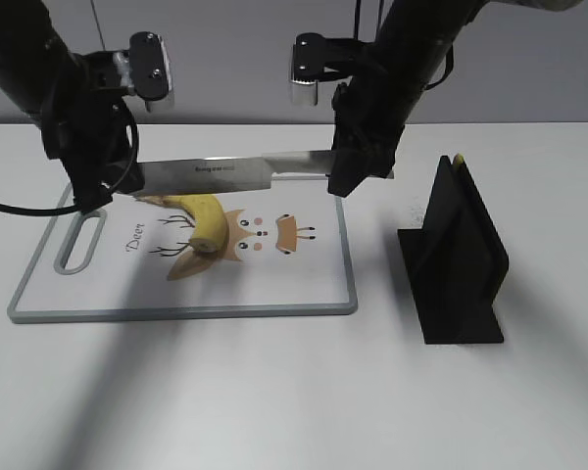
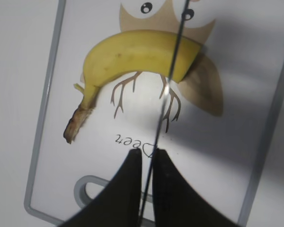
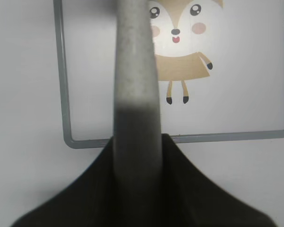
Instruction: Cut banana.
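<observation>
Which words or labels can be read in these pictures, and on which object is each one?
"Deer": printed on the cutting board, beside the antler drawing near the banana; it appears upside down in the left wrist view.
Small dark print on the knife blade: too small to read.

A board (image 1: 274, 289) lies on the left half of the table (image 1: 274, 392). The banana (image 1: 204, 223) lies on the board, left of its middle, stem (image 2: 78, 120) toward the board's handle hole (image 1: 81, 242) at the left end. A knife (image 1: 237, 170) hangs level above the board's far edge, running left to right over the banana. The left gripper (image 1: 98, 186) pinches the blade's tip over the board's far left corner; the right gripper (image 1: 358, 162) grips the handle over the far right corner. A stand (image 1: 458, 257) sits on the table right of the board, apart from it.
</observation>
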Motion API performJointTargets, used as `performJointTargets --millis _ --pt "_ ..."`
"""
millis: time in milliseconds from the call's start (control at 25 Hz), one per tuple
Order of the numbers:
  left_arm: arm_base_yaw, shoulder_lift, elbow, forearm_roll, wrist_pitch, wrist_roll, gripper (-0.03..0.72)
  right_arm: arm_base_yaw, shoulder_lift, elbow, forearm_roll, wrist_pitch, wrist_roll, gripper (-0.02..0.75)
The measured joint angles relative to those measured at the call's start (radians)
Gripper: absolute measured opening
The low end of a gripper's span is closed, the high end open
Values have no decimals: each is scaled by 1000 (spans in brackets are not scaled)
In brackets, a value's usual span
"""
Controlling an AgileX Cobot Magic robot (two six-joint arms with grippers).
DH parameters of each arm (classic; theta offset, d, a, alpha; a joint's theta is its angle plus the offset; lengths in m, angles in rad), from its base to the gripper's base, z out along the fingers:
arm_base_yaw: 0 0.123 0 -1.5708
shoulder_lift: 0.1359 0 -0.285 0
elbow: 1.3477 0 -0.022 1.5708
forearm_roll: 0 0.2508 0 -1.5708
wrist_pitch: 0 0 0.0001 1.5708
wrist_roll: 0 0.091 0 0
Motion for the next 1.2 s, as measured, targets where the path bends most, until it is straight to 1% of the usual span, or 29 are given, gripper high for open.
performJointTargets --millis 400,840,1200 --pt "6 67 0 49 -57 0 35 2 58 -5 8 -46 -6 180" --pt "10 125 0 35 -111 0 33 2 80 -5 -10 -76 -13 180" --pt "10 137 0 12 -112 0 33 2 80 -5 -21 -77 -13 180"
